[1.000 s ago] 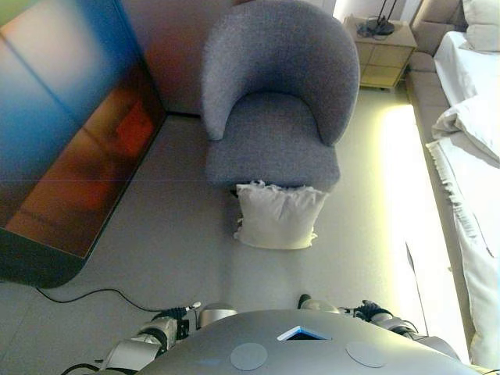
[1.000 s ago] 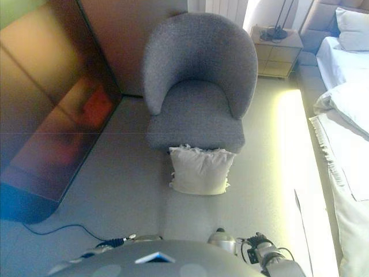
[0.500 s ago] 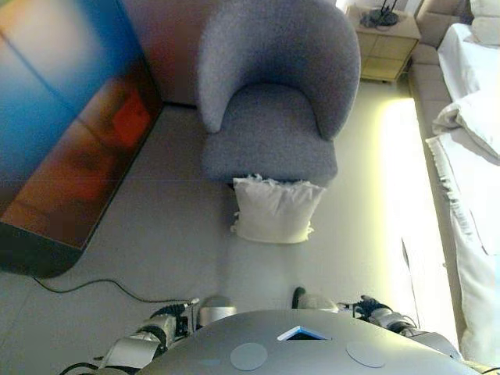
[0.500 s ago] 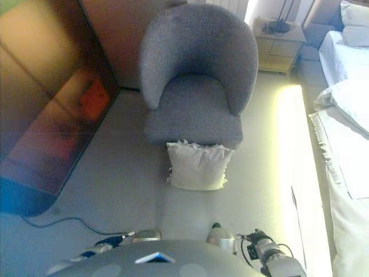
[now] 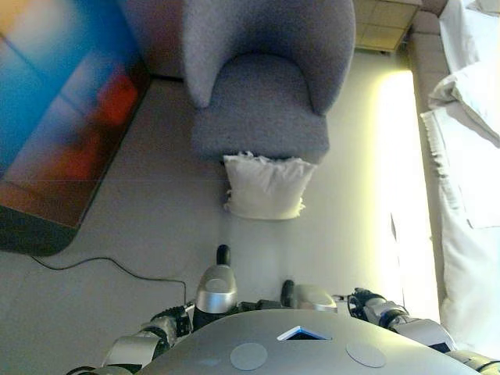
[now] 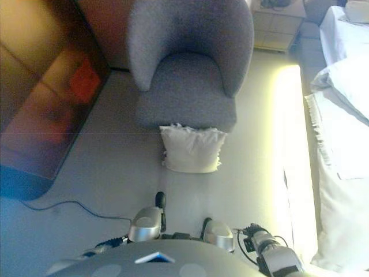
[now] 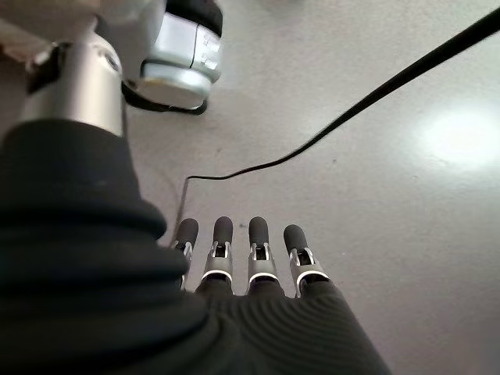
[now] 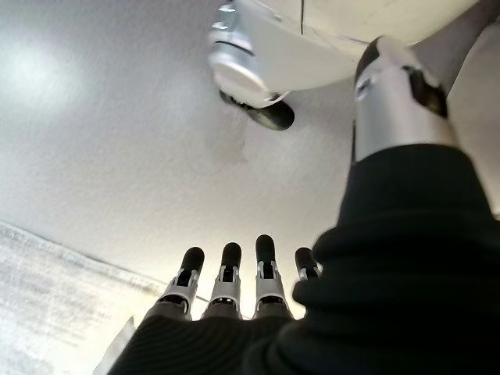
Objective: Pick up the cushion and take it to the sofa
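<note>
A white cushion stands on the floor and leans against the front of a grey armchair; it also shows in the right eye view. My left hand hangs low over the floor with straight fingers and holds nothing. My right hand hangs the same way, fingers straight and empty. Both hands are well short of the cushion, down at my sides at the bottom of the eye views.
A large dark screen stands along the left. A black cable runs across the floor at the lower left. A bed with white bedding fills the right side. A nightstand stands at the back right.
The whole picture has shifted as the camera moved forward and tipped down: chair and cushion sit higher in the view. The cushion still leans on the chair. Both hands still hang empty.
</note>
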### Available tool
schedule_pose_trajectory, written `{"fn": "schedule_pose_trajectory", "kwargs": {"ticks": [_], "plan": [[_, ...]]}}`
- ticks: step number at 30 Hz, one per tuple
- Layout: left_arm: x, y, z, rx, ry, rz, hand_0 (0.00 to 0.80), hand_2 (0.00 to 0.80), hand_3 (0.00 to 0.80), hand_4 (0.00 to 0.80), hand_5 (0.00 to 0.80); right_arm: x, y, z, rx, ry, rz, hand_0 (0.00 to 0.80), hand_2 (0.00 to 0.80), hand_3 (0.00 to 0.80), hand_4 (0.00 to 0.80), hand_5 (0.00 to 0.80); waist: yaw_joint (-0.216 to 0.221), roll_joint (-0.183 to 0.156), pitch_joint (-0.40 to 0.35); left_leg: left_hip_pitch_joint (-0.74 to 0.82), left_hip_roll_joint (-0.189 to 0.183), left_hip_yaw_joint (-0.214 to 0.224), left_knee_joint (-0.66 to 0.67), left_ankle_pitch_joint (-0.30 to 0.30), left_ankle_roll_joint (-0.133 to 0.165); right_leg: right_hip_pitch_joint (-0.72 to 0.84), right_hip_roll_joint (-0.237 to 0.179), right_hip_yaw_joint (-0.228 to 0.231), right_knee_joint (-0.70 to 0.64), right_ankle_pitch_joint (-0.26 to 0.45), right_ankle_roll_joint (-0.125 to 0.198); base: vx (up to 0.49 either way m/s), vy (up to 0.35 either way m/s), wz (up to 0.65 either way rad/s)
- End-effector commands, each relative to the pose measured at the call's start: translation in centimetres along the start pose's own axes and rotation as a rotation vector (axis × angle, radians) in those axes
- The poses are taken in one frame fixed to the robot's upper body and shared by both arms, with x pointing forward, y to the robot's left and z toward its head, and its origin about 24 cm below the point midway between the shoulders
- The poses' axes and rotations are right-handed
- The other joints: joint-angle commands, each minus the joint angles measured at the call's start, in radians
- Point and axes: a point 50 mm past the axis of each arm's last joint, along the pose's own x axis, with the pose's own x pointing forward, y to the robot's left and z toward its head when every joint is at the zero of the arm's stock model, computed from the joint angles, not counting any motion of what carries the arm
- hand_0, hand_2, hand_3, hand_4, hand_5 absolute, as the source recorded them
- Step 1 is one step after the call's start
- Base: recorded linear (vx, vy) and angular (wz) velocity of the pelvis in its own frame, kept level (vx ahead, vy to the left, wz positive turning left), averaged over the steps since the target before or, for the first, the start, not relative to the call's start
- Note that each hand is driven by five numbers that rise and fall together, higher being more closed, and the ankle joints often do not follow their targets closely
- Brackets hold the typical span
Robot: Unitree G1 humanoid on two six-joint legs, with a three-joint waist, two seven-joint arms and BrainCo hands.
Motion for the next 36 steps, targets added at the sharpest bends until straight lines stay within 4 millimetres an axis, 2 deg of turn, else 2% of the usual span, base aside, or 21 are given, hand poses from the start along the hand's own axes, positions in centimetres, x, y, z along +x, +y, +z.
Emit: {"fn": "schedule_pose_trajectory", "kwargs": {"ticks": [1, 3, 5, 6, 7, 8, 10, 11, 12, 14, 16, 18, 23, 26, 28, 31, 34, 36], "plan": [[0.2, 2.2, -1.7, 0.0, 0.03, 0.056, 0.0, 0.0, 0.0, 0.0, 0.0, 0.0, -0.9, 0.4, -0.034, 0.009, -0.042, 0.0, 0.0, 0.0, 0.0, 0.0, 0.058, -0.011, -0.045, -0.178, 0.022, -0.015, 0.005, 0.188, -0.003, 0.269, 0.016, -0.018, 0.044, -0.163, 0.08, 0.584, 0.225, -0.29], [0.2, 2.4, -1.7, -0.004, 0.036, 0.062, 0.0, 0.0, 0.0, 0.0, 0.0, 0.0, -0.7, 0.2, -0.022, 0.029, -0.045, 0.0, 0.0, 0.0, 0.0, 0.0, 0.066, -0.016, -0.062, -0.194, 0.018, -0.02, 0.034, 0.163, 0.009, 0.279, -0.024, -0.032, 0.092, -0.168, 0.106, 0.587, 0.25, -0.54], [0.2, 2.6, -1.0, 0.036, 0.006, 0.074, 0.0, 0.0, 0.0, 0.0, 0.0, 0.0, -0.4, 0.0, 0.018, 0.029, -0.03, 0.0, 0.0, 0.0, 0.0, 0.0, 0.071, -0.031, -0.08, -0.22, -0.006, -0.028, 0.089, 0.14, 0.035, 0.285, -0.061, -0.037, 0.172, -0.118, 0.141, 0.539, 0.246, -0.32], [0.2, 2.7, -0.4, 0.042, -0.01, 0.076, 0.0, 0.0, 0.0, 0.0, 0.0, 0.0, -0.2, 0.0, 0.024, 0.017, -0.022, 0.0, 0.0, 0.0, 0.0, 0.0, 0.071, -0.047, -0.092, -0.227, -0.034, -0.023, 0.127, 0.102, 0.071, 0.268, -0.087, -0.048, 0.24, -0.036, 0.167, 0.492, 0.243, -0.11], [0.2, 2.9, 0.1, 0.04, -0.029, 0.085, 0.0, 0.0, 0.0, 0.0, 0.0, 0.0, -0.1, 0.3, 0.028, -0.009, -0.014, 0.0, 0.0, 0.0, 0.0, 0.0, 0.074, -0.059, -0.106, -0.221, -0.059, -0.036, 0.135, 0.08, 0.098, 0.242, -0.114, -0.048, 0.322, 0.095, 0.191, 0.438, 0.233, -0.1], [0.1, 3.0, 0.7, 0.039, -0.04, 0.093, 0.0, 0.0, 0.0, 0.0, 0.0, 0.0, 0.0, 0.6, 0.033, -0.03, -0.01, 0.0, 0.0, 0.0, 0.0, 0.0, 0.068, -0.06, -0.113, -0.202, -0.073, -0.036, 0.136, 0.063, 0.115, 0.202, -0.125, -0.055, 0.402, 0.172, 0.201, 0.418, 0.224, -0.18], [0.0, 3.5, 1.6, 0.055, -0.061, 0.106, 0.0, 0.0, 0.0, 0.0, 0.0, -0.1, 0.1, 1.6, 0.031, -0.081, -0.005, 0.0, 0.0, 0.0, 0.0, 0.0, 0.051, -0.05, -0.119, -0.153, -0.092, -0.047, 0.126, 0.036, 0.135, 0.106, -0.137, -0.061, 0.523, 0.257, 0.198, 0.384, 0.207, 0.0], [0.0, 3.6, 2.2, 0.062, -0.075, 0.113, 0.0, 0.0, 0.0, 0.0, 0.0, -0.2, 0.1, 2.3, 0.017, -0.114, -0.008, 0.0, 0.0, 0.0, 0.0, 0.0, 0.033, -0.044, -0.116, -0.117, -0.105, -0.051, 0.111, 0.025, 0.142, 0.033, -0.136, -0.067, 0.571, 0.267, 0.189, 0.384, 0.198, 0.1], [-0.1, 3.7, 3.0, 0.06, -0.09, 0.122, 0.0, 0.0, 0.0, 0.0, 0.0, -0.3, 0.0, 3.0, 0.005, -0.141, -0.012, 0.0, 0.0, 0.0, 0.0, 0.0, 0.012, -0.035, -0.11, -0.08, -0.114, -0.056, 0.093, 0.017, 0.147, -0.037, -0.116, -0.085, 0.567, 0.242, 0.176, 0.358, 0.168, 0.12], [-0.3, 3.8, 4.3, 0.047, -0.116, 0.132, 0.0, 0.0, 0.0, 0.0, 0.0, -0.4, -0.1, 3.9, 0.02, -0.154, -0.014, 0.0, 0.0, 0.0, 0.0, 0.0, -0.013, -0.033, -0.096, -0.041, -0.125, -0.045, 0.073, 0.008, 0.149, -0.097, -0.092, -0.141, 0.498, 0.18, 0.165, 0.273, 0.081, 0.29], [-0.5, 3.6, 5.3, 0.026, -0.125, 0.126, 0.0, 0.0, 0.0, 0.0, 0.0, -0.4, 0.0, 4.3, 0.053, -0.147, -0.017, 0.0, 0.0, 0.0, 0.0, 0.0, -0.039, -0.026, -0.079, 0.019, -0.124, -0.038, 0.045, -0.007, 0.143, -0.18, -0.096, -0.206, 0.404, 0.154, 0.157, 0.187, 0.003, 0.11], [-0.6, 3.2, 5.8, 0.013, -0.122, 0.119, 0.0, 0.0, 0.0, 0.0, 0.0, -0.5, -0.1, 4.4, 0.083, -0.156, -0.026, 0.0, 0.0, 0.0, 0.0, 0.0, -0.064, -0.02, -0.059, 0.076, -0.115, -0.048, 0.015, -0.019, 0.129, -0.234, -0.094, -0.228, 0.345, 0.146, 0.15, 0.13, -0.047, 0.0], [-0.4, 2.8, 4.6, 0.017, -0.084, 0.113, 0.0, 0.0, 0.0, 0.0, 0.0, -0.4, -0.1, 4.0, 0.111, -0.177, -0.031, 0.0, 0.0, 0.0, 0.0, 0.0, -0.101, -0.042, -0.051, 0.15, -0.108, -0.057, -0.012, -0.053, 0.101, -0.229, -0.101, -0.209, 0.13, 0.196, 0.169, 0.191, -0.102, 0.08], [-0.3, 3.0, 3.7, 0.008, -0.075, 0.13, 0.0, 0.0, 0.0, 0.0, 0.0, -0.4, 0.1, 3.6, 0.089, -0.178, -0.022, 0.0, 0.0, 0.0, 0.0, 0.0, -0.114, -0.057, -0.06, 0.198, -0.103, -0.058, -0.011, -0.096, 0.094, -0.229, -0.113, -0.214, 0.066, 0.229, 0.18, 0.236, -0.132, -0.18], [-0.2, 3.1, 3.6, 0.006, -0.077, 0.136, 0.0, 0.0, 0.0, 0.0, 0.0, -0.4, 0.2, 3.5, 0.087, -0.175, -0.02, 0.0, 0.0, 0.0, 0.0, 0.0, -0.119, -0.061, -0.064, 0.214, -0.098, -0.055, -0.01, -0.111, 0.09, -0.227, -0.12, -0.215, 0.048, 0.241, 0.184, 0.226, -0.167, -0.11], [-0.2, 3.3, 3.2, 0.001, -0.076, 0.147, 0.0, 0.0, 0.0, 0.0, 0.0, -0.3, 0.4, 3.1, 0.069, -0.171, -0.021, 0.0, 0.0, 0.0, 0.0, 0.0, -0.129, -0.069, -0.073, 0.237, -0.078, -0.066, 0.007, -0.143, 0.079, -0.22, -0.131, -0.189, 0.027, 0.25, 0.19, 0.223, -0.21, -0.04], [-0.2, 3.3, 3.0, -0.008, -0.075, 0.157, 0.0, 0.0, 0.0, 0.0, 0.0, -0.3, 0.4, 3.0, 0.035, -0.169, -0.022, 0.0, 0.0, 0.0, 0.0, 0.0, -0.13, -0.071, -0.077, 0.239, -0.055, -0.078, 0.026, -0.156, 0.068, -0.202, -0.116, -0.173, 0.026, 0.228, 0.176, 0.21, -0.254, 0.11], [-0.2, 3.1, 3.3, -0.022, -0.089, 0.167, 0.0, 0.0, 0.0, 0.0, 0.0, -0.3, 0.2, 3.0, 0.015, -0.159, -0.018, 0.0, 0.0, 0.0, 0.0, 0.0, -0.121, -0.073, -0.075, 0.225, -0.03, -0.081, 0.051, -0.15, 0.051, -0.178, -0.104, -0.184, 0.023, 0.212, 0.162, 0.172, -0.275, 0.18]]}}
